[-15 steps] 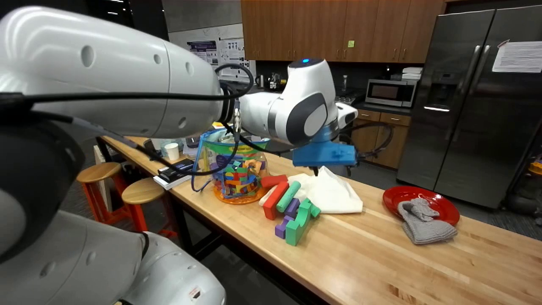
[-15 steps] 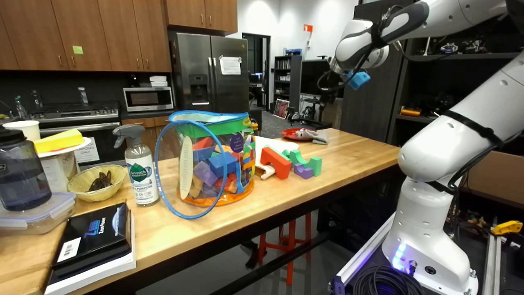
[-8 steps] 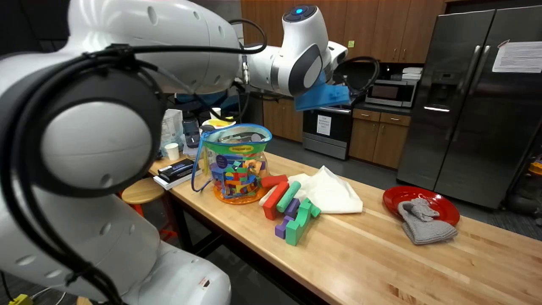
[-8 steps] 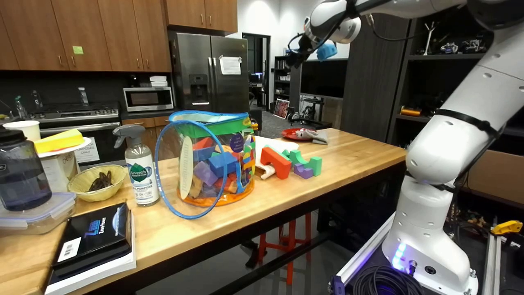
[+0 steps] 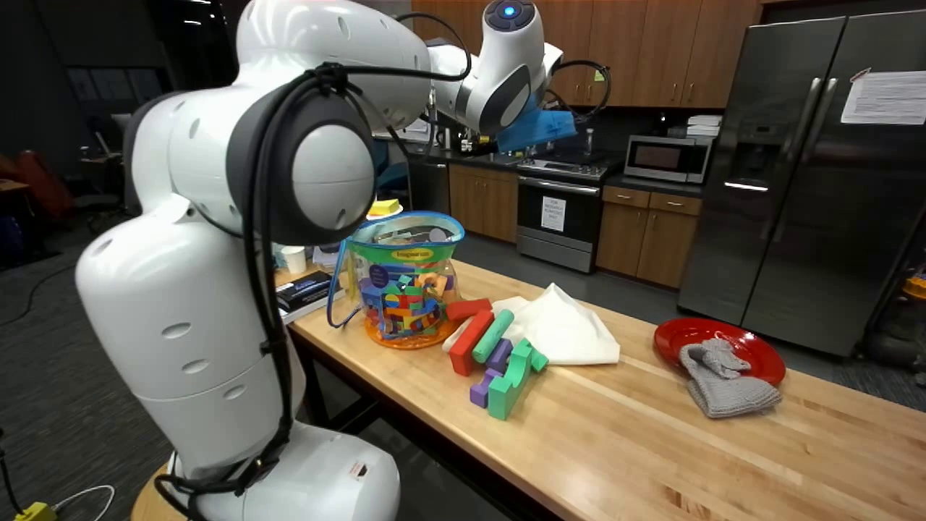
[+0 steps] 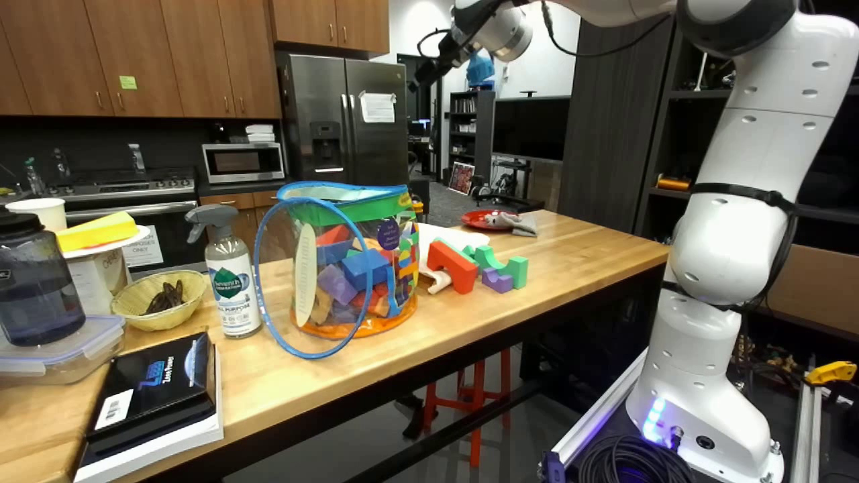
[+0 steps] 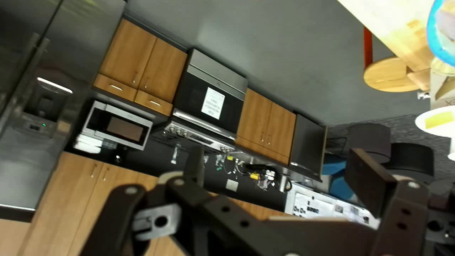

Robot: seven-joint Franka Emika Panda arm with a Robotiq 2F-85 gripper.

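My gripper (image 7: 282,172) is open in the wrist view, its two fingers wide apart with nothing between them. In an exterior view the gripper (image 6: 421,74) is a small dark shape high above the table, tilted outward, touching nothing. In an exterior view the blue wrist part (image 5: 537,129) shows, but the fingers are hidden. Below on the table stand a clear zip bag of blocks (image 5: 414,253), a white cloth (image 5: 571,333), a red block (image 5: 470,344), a green cylinder (image 5: 493,335), a green arched block (image 5: 508,387) and a purple block (image 5: 480,392).
A red plate (image 5: 671,339) with a grey knitted cloth (image 5: 731,396) lies farther along the wooden table (image 5: 615,449). A spray bottle (image 6: 231,288), a wicker basket (image 6: 134,315), a black box (image 6: 151,382) and a dark jar (image 6: 37,288) crowd the opposite end.
The arm has lifted and swung, carrying the gripper upward, and leftward in both exterior views. The gripper has turned from pointing down to pointing outward. The table objects have not moved.
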